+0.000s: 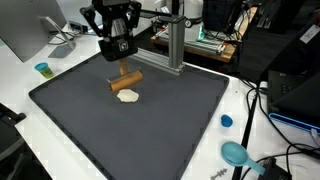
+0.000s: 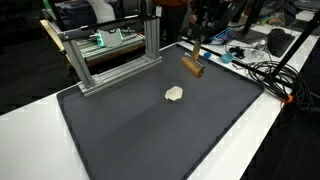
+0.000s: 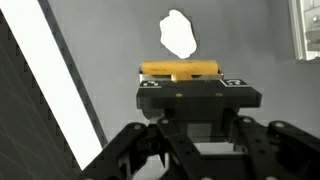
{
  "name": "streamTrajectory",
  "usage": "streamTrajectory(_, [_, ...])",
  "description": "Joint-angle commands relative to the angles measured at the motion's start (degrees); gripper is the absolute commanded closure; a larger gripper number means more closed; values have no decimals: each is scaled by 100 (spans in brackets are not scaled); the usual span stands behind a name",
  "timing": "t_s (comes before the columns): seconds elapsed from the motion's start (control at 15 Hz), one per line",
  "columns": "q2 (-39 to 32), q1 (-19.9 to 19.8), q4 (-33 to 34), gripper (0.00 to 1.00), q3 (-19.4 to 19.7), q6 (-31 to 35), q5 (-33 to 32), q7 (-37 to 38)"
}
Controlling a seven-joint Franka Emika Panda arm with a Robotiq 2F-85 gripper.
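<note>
Black Robotiq gripper [image 1: 121, 60] clenched on upright handle of small brown wooden dough roller [image 1: 126, 81]. Cylindrical head well above dark grey mat [image 1: 80, 120]; no contact with mat. Flat white dough-like lump [image 1: 128, 96] on mat below head, at 6 o'clock in exterior view. In wrist view, lump [image 3: 178, 33] at 12 o'clock of roller [image 3: 180, 68]. Silver aluminium frame [image 1: 172, 45] at 3 o'clock of gripper.

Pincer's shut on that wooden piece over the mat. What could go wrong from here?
The pincer holds the wooden piece by its thin stem, so it might twist or slip. The white lump lies below it; a careless move could shove it. The metal frame stands close by.
</note>
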State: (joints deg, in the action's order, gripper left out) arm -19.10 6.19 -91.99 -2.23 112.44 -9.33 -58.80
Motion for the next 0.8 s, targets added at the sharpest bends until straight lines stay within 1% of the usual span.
streamTrajectory(0.0, [-11,-208,114,79,-124,-229,-37,186])
streamTrajectory(0.07, [-11,-284,126,54,-113,-264,-33,195])
streamTrajectory(0.13, [-17,-322,115,54,-119,-259,-29,173])
streamTrajectory(0.33, [-53,-275,102,54,-184,-257,-27,186])
streamTrajectory(0.4, [-55,-262,102,79,-195,-257,-27,192])
streamTrajectory(0.47, [-34,-314,98,79,-153,-89,183,605])
streamTrajectory(0.53, [-20,-380,92,79,-160,-39,384,802])
streamTrajectory(0.73, [65,-547,11,79,-111,290,605,1312])
